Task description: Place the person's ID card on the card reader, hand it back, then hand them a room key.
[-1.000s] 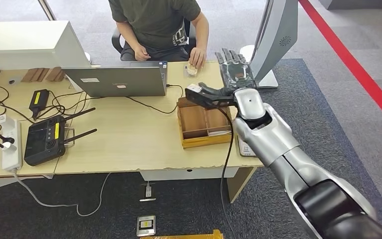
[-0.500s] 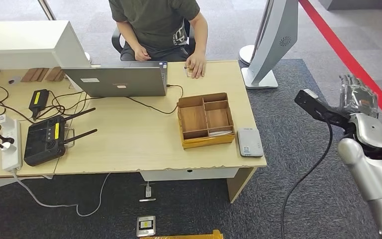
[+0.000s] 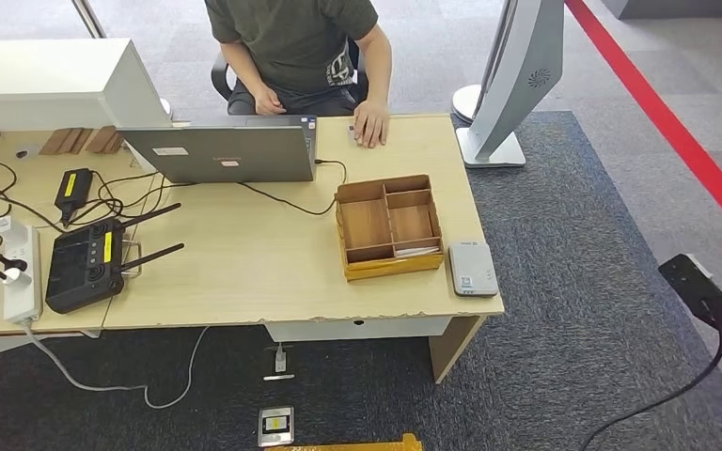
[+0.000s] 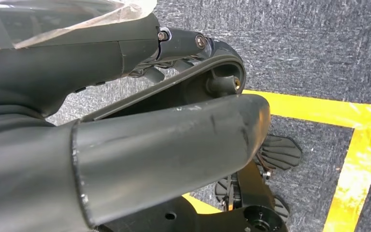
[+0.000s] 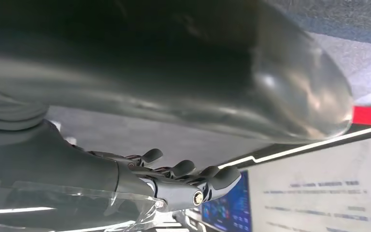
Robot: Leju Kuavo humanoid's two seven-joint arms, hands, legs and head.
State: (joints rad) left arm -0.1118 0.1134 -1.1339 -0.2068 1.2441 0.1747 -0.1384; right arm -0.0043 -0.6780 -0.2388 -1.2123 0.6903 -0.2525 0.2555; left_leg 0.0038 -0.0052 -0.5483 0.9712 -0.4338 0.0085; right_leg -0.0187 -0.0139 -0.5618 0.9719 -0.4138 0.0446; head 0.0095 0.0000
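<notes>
Card reader (image 3: pixel 471 268) far from robot hand (image 5: pixel 183 176)

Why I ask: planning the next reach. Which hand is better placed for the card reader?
Probably right. The card reader sits at the desk's right end, nearest the right arm; the right hand holds nothing. The left hand hangs over the floor.

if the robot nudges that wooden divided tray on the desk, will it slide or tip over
The wooden tray looks low and wide with a flat base, so it would probably slide, not tip. It seems nearly empty, so likely light. It sits beside the card reader, so a push that way might bump it.
</notes>
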